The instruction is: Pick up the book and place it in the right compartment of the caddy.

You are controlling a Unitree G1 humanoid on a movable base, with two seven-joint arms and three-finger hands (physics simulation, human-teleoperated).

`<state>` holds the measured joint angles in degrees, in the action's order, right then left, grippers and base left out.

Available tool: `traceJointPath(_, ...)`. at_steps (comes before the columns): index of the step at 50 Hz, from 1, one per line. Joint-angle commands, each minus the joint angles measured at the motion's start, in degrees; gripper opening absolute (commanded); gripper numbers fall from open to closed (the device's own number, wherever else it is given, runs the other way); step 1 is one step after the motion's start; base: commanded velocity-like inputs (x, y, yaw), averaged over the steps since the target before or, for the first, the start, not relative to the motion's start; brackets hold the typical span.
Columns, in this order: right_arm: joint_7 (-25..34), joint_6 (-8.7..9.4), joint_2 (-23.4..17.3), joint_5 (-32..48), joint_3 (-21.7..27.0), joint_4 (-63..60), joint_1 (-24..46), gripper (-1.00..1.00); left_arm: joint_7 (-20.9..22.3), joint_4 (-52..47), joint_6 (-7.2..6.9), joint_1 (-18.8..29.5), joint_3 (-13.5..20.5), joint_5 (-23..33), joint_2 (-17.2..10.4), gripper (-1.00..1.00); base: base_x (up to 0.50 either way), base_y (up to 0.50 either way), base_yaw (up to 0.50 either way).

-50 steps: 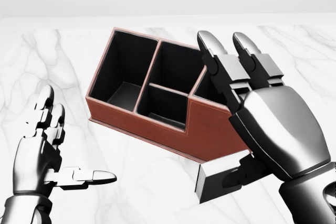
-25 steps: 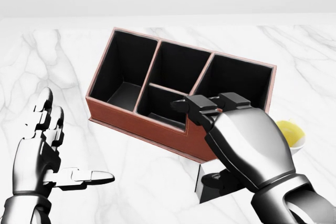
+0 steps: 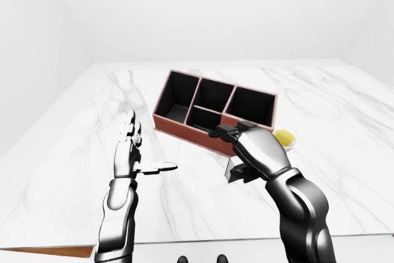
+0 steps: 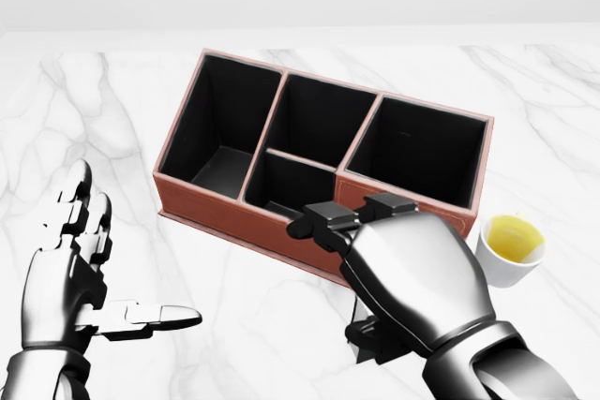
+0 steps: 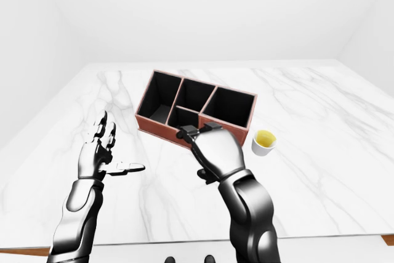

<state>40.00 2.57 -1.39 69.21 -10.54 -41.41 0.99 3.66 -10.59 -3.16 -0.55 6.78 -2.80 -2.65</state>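
Book (image 3: 236,171) on desk (image 4: 234,325), just 6 o'clock of caddy (image 4: 234,203), under right robot hand (image 4: 412,278); fingers curled, grip on book unclear. Left robot hand (image 4: 80,288) spread, idle. Grasp step; next calls for lift toward right compartment (image 4: 417,152).

Our left hand (image 4: 80,274) floats at the lower left of the head view, palm turned inward, its two upper fingers (image 4: 77,199) pointing up and the thumb stretched sideways toward the view's right, closing on nothing. Our right hand (image 4: 398,264) sits at lower centre-right, back of the hand facing the camera, wrist bent, its fingers (image 4: 323,217) curled forward and down. Our right forearm (image 5: 246,210) rises from the bottom edge in the right-eye view.
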Motion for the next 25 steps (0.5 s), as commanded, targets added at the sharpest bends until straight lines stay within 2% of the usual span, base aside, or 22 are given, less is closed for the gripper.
traceJointPath(1, 0.0, -1.46, -0.2, 0.8, -0.2, 2.2, -0.1, 0.24, -0.1, 0.7, 0.36, 0.1, 0.2, -0.1, -0.1, 1.0, 0.0, 0.0, 0.0)
traceJointPath(7, 0.0, -2.75, -0.9, 0.9, 1.0, 5.0, 1.2, 0.25, 0.0, 0.9, 0.43, 0.3, 0.3, -0.2, -0.2, 1.0, 0.0, 0.0, 0.0)
traceJointPath(15, 0.0, -5.41, -2.3, 1.7, 3.1, 9.7, 2.6, 0.25, -0.1, 1.2, 0.47, 0.5, 0.5, -0.3, -0.3, 1.0, 0.0, 0.0, 0.0)
traceJointPath(25, 0.0, -6.81, -2.7, 2.2, 3.9, 11.6, 2.5, 0.25, -0.2, 1.8, 0.6, 0.8, 0.4, -0.3, -0.3, 1.0, 0.0, 0.0, 0.0)
